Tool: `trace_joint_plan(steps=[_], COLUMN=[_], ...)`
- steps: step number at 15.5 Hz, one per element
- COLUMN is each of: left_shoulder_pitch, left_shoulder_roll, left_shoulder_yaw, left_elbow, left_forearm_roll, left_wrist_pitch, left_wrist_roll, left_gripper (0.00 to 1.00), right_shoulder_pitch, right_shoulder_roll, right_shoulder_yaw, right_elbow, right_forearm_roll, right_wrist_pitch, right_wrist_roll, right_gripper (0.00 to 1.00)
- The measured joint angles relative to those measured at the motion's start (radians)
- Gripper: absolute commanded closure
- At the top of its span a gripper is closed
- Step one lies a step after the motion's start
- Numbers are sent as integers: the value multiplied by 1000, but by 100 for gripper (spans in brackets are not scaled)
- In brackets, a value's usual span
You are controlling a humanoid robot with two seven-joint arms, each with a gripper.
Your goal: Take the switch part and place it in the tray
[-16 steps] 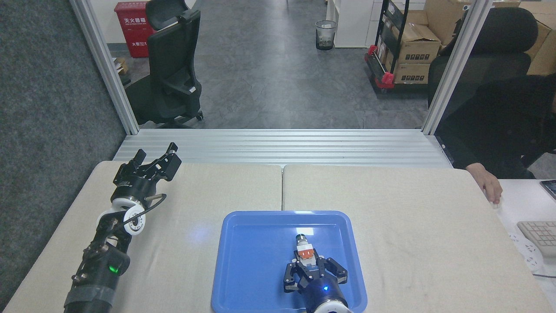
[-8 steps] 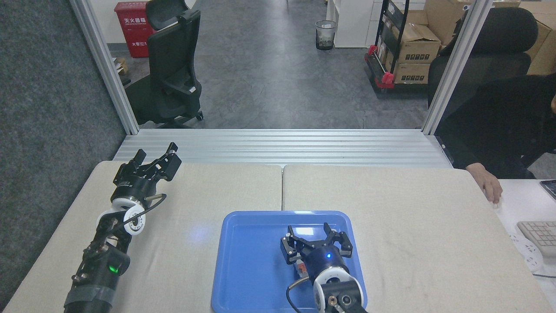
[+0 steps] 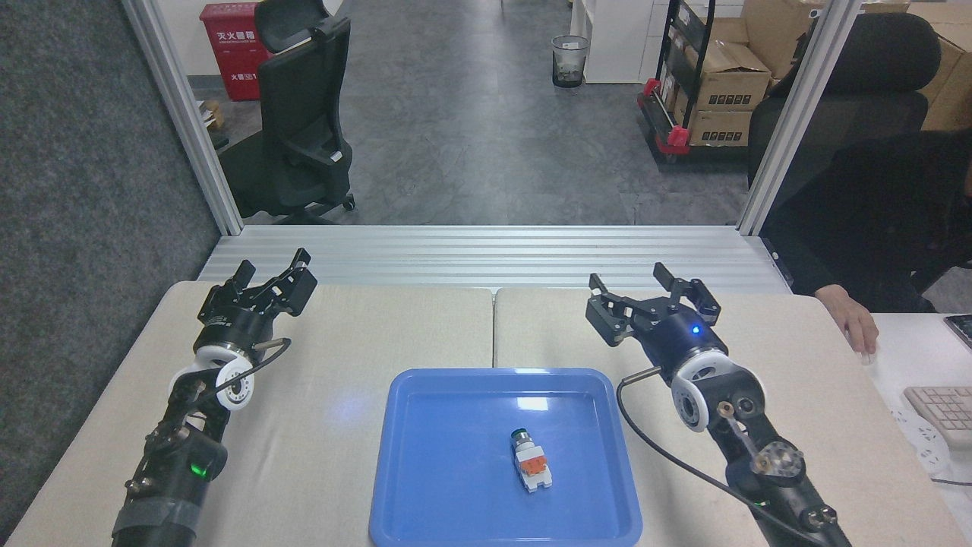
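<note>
Inside the tray (image 3: 425, 486), right of centre: switch part (image 3: 530, 460) lying flat, placement apparently done. Beyond the tray's far corners: right gripper (image 3: 651, 291) and left gripper (image 3: 271, 276), jaws spread, empty.

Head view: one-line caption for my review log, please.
Switch part lies released in the blue tray; both open grippers, left and right, hover clear above the table.
</note>
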Motion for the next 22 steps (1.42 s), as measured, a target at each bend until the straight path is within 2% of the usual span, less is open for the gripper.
trace_joint_plan(steps=[4,8,14,22], left_shoulder_pitch=[0,0,0,0], left_shoulder_roll=[0,0,0,0], left_shoulder_yaw=[0,0,0,0], left_elbow=[0,0,0,0], left_forearm_roll=[0,0,0,0], left_wrist_pitch=[0,0,0,0], left_wrist_roll=[0,1,1,2], left_gripper=[0,0,0,0], right_shoulder_pitch=[14,22,56,77], right_shoulder_roll=[-109,-171,-227,-260], right_shoulder_yaw=[-100,-180,-252,-319], right_elbow=[25,39,54,60], right_forearm_roll=[-57,-118,-202,-226], right_wrist_pitch=[-62,-130,-152,-244], right_wrist_roll=[-119,-157,-164,-162], right_gripper=[1,1,1,1])
